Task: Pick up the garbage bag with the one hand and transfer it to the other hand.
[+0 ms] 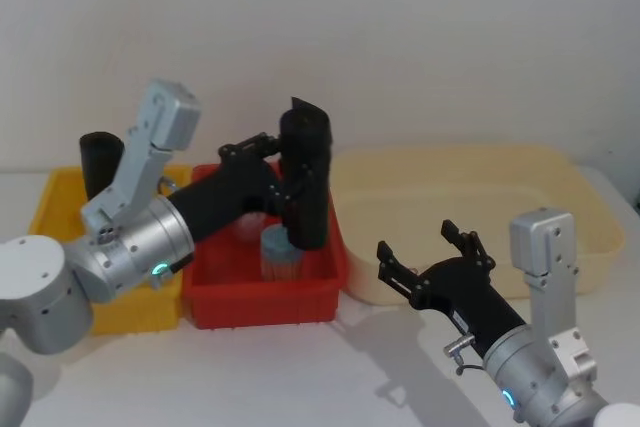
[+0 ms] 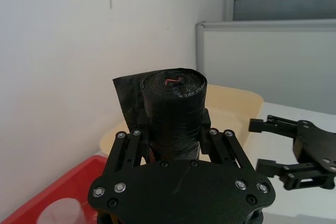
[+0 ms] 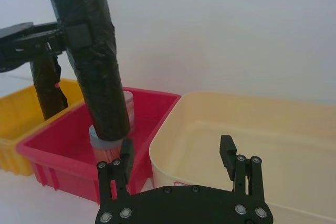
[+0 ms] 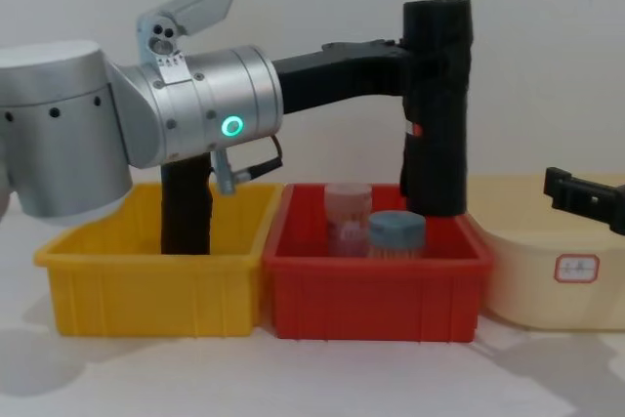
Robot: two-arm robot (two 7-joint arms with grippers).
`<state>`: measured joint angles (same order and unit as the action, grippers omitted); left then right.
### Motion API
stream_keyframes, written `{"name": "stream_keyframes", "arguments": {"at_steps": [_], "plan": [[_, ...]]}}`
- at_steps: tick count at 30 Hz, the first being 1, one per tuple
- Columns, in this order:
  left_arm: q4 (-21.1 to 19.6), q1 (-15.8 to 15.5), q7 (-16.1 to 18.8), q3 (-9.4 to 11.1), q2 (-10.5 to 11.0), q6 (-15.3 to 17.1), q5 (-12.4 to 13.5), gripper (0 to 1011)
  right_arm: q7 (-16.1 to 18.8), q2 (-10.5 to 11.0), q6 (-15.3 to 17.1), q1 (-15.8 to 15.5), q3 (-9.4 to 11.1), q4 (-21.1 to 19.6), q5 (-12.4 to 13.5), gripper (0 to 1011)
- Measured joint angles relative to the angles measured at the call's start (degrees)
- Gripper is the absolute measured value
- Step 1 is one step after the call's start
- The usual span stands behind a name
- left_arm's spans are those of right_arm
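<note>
The garbage bag (image 1: 305,182) is a tall black roll held nearly upright over the red bin (image 1: 265,302). My left gripper (image 1: 285,172) is shut on its upper half, reaching in from the left. In the chest view the garbage bag (image 4: 437,114) hangs with its lower end near the bin's rim, a small red mark on its side. The left wrist view shows the garbage bag (image 2: 176,114) clamped between the jaws. My right gripper (image 1: 420,244) stands open and empty to the right, in front of the cream tub, apart from the garbage bag (image 3: 94,66).
A yellow bin (image 1: 60,212) on the left holds another black roll (image 1: 100,162). The red bin contains a clear cup (image 4: 348,212) and a blue-lidded jar (image 4: 395,236). A wide cream tub (image 1: 480,217) sits at the right.
</note>
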<state>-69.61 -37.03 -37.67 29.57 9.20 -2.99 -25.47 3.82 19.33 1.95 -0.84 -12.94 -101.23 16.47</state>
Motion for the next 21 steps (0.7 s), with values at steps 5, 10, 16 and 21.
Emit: {"name": "stream_keyframes", "arguments": {"at_steps": [5,10,16,21], "plan": [[1.11,-0.52,-1.00,0.78,-0.64,-0.19,-0.62,496,0.00,0.00,0.00,0.00,0.00,0.00,0.00,1000],[1.69,-0.82,-1.53,1.21,-0.98,-0.30,-0.98,495,0.01,0.00,0.00,0.00,0.00,0.00,0.00,1000],[2.23,-1.08,-1.99,1.61,-1.29,-0.39,-1.30,495,0.01,0.00,0.00,0.00,0.00,0.00,0.00,1000],[2.54,-1.25,-2.27,1.83,-1.46,-0.44,-1.47,496,0.03,-0.05,-0.06,0.00,-0.02,0.00,-0.02,1000]]}}
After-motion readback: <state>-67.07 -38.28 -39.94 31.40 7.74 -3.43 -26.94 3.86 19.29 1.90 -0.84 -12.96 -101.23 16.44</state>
